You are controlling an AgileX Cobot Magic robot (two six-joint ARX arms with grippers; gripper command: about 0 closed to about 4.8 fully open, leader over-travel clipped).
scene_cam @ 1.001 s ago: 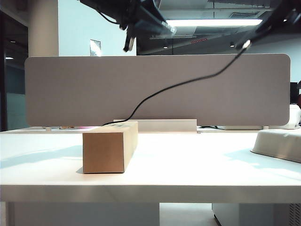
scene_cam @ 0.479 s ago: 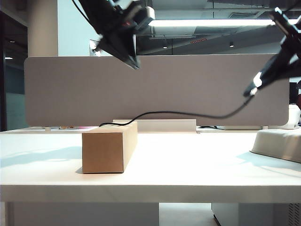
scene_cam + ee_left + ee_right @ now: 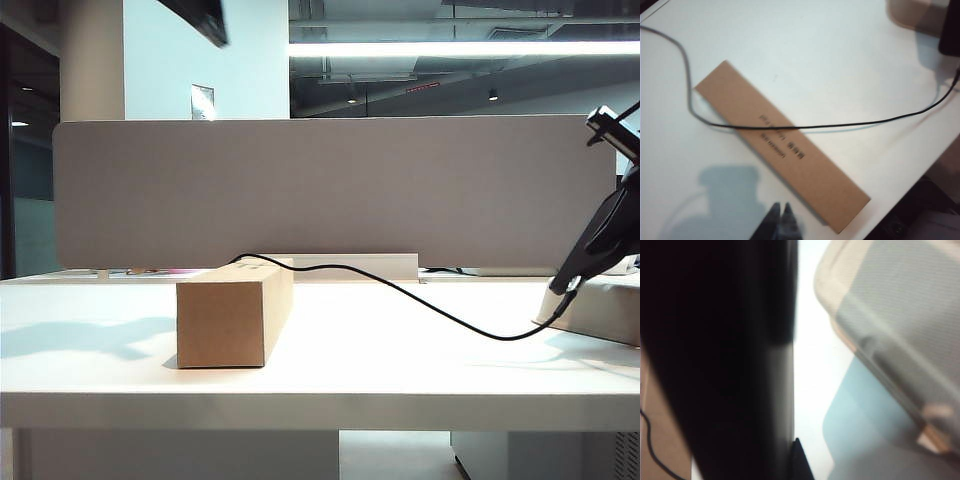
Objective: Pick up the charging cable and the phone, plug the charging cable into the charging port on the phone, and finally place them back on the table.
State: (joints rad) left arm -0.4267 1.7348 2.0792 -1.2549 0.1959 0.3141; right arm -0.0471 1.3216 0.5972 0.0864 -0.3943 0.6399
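Note:
My right gripper (image 3: 622,190) is shut on the black phone (image 3: 592,252), which hangs slanted low over the table's (image 3: 380,365) right side. In the right wrist view the phone (image 3: 730,365) fills the left half, with one fingertip (image 3: 798,456) against its edge. The black charging cable (image 3: 440,312) sags from the box top across the table to the phone's lower end; the charging port is too small to make out. My left gripper (image 3: 781,214) is shut and empty, high above the box and the cable (image 3: 840,124).
A brown cardboard box (image 3: 232,318) lies left of centre, with the cable draped over it. A pale tray (image 3: 605,322) sits at the right edge, right beside the phone. The grey divider panel (image 3: 330,190) closes off the back.
The right gripper has come down with phone and cable from high up to just above the table. The cable has gone slack. The left arm has swung up and left, almost out of the exterior view.

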